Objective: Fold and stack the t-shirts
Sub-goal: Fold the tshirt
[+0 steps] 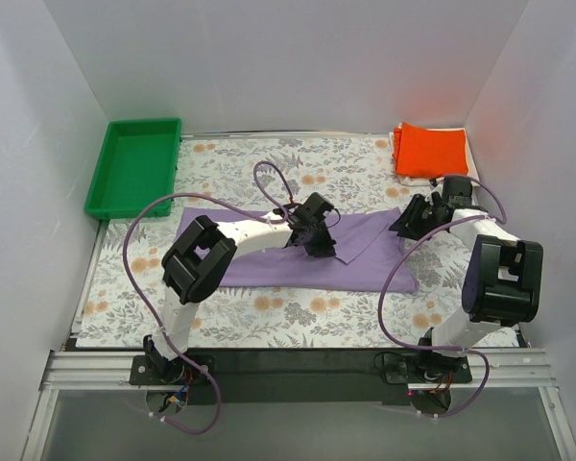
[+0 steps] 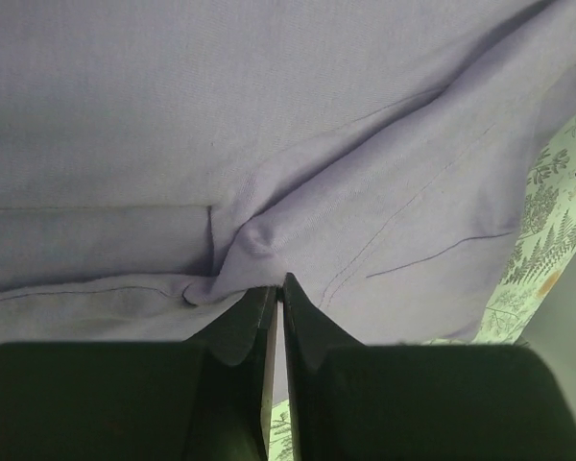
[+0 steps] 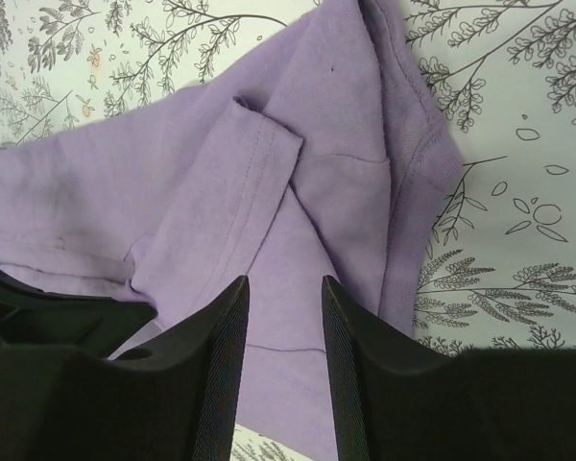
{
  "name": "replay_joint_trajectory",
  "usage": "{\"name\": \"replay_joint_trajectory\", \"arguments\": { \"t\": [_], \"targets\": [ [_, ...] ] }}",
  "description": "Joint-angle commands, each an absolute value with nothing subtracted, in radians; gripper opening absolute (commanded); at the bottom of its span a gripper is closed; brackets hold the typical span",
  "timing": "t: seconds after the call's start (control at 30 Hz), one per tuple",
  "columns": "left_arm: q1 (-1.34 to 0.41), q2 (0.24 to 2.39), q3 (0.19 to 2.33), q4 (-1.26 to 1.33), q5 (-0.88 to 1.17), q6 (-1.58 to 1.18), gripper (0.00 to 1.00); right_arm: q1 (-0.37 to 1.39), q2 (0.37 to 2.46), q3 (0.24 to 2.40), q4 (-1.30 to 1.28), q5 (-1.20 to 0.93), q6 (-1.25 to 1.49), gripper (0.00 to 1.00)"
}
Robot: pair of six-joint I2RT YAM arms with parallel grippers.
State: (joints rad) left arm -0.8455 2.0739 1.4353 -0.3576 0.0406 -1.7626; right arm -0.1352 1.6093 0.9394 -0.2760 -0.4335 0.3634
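Note:
The lavender t-shirt [image 1: 269, 252] lies spread across the middle of the floral cloth, partly folded. My left gripper [image 1: 317, 240] is over its middle and is shut on a pinch of the lavender t-shirt [image 2: 259, 235]; the cloth bunches at its fingertips [image 2: 278, 285]. My right gripper [image 1: 413, 219] hovers over the shirt's right end, partly shut, with the folded sleeve [image 3: 259, 173] in front of its fingers [image 3: 232, 317]. The orange t-shirt [image 1: 432, 149] lies folded at the back right on a whitish folded one [image 1: 468, 158].
A green plastic tray [image 1: 134, 165] stands at the back left. White walls close in the left, back and right sides. The floral table cover [image 1: 298, 312] shows in front of the shirt.

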Motion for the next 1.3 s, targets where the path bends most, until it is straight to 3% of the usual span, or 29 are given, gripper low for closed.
{"name": "replay_joint_trajectory", "arguments": {
  "t": [0.0, 0.1, 0.37, 0.47, 0.6, 0.8, 1.03, 1.27],
  "targets": [
    [-0.836, 2.039, 1.439, -0.368, 0.014, -1.758, 0.08, -0.132, 1.591, 0.937, -0.258, -0.44, 0.348, 0.36],
    [-0.83, 2.042, 1.419, -0.376, 0.015, -1.776, 0.1, -0.132, 1.575, 0.936, -0.273, -0.422, 0.342, 0.36],
    [-0.81, 1.901, 1.488, -0.452, -0.026, -1.691, 0.48, -0.13, 1.479, 0.908, -0.394, -0.384, 0.325, 0.38],
    [-0.747, 1.83, 1.485, -0.503, -0.07, -1.632, 0.53, -0.117, 1.416, 0.845, -0.434, -0.37, 0.33, 0.39],
    [-0.62, 1.77, 1.414, -0.476, -0.077, -1.479, 0.54, -0.084, 1.318, 0.75, -0.456, -0.382, 0.353, 0.39],
    [-0.503, 1.847, 1.391, -0.485, -0.147, -1.223, 0.55, -0.051, 1.246, 0.637, -0.427, -0.38, 0.402, 0.42],
    [-0.43, 1.93, 1.324, -0.462, -0.179, -1.25, 0.56, -0.025, 1.311, 0.575, -0.27, -0.388, 0.439, 0.43],
    [-0.376, 1.922, 1.272, -0.54, -0.209, -1.36, 0.55, -0.023, 1.468, 0.676, -0.253, -0.302, 0.385, 0.41]
  ]
}}
